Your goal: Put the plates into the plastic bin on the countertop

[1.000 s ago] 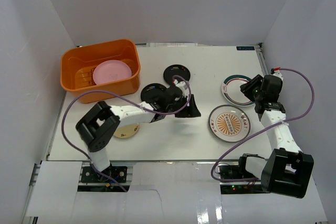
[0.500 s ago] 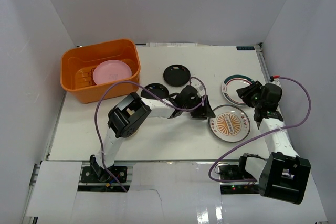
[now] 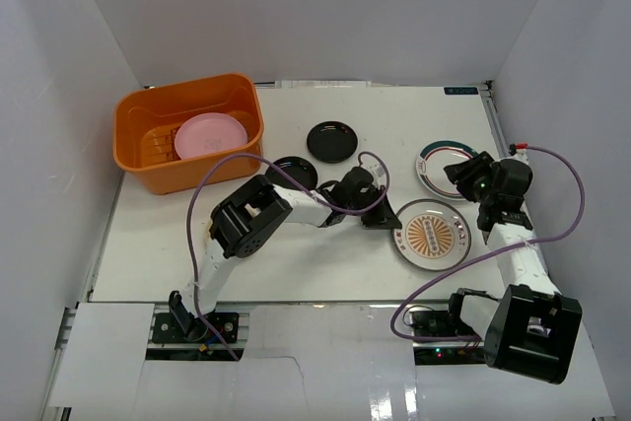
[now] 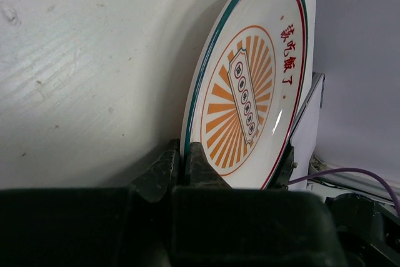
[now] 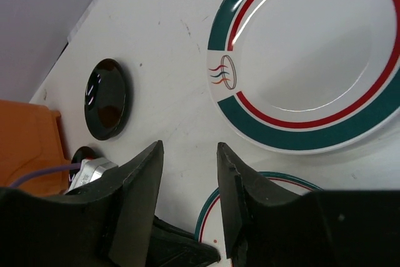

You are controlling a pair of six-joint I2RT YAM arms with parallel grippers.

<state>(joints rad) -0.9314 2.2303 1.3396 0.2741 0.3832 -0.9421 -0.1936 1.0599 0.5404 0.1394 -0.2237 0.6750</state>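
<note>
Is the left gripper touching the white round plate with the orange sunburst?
Touching. In the left wrist view, the rim of the white sunburst plate sits wedged inside the left gripper, no gap showing.

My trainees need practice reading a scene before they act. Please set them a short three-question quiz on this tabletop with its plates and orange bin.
1. True or false: the pink round plate lies inside the orange rectangular plastic bin.
2. Multiple choice: how many glossy black round plates lie on the flat white tabletop? A) one B) two C) four
3. Fill in: the left gripper has its fingers shut on the rim of the white round plate with the orange sunburst, while the right gripper is ____.

Key: 1 true; 2 B; 3 open.
</note>
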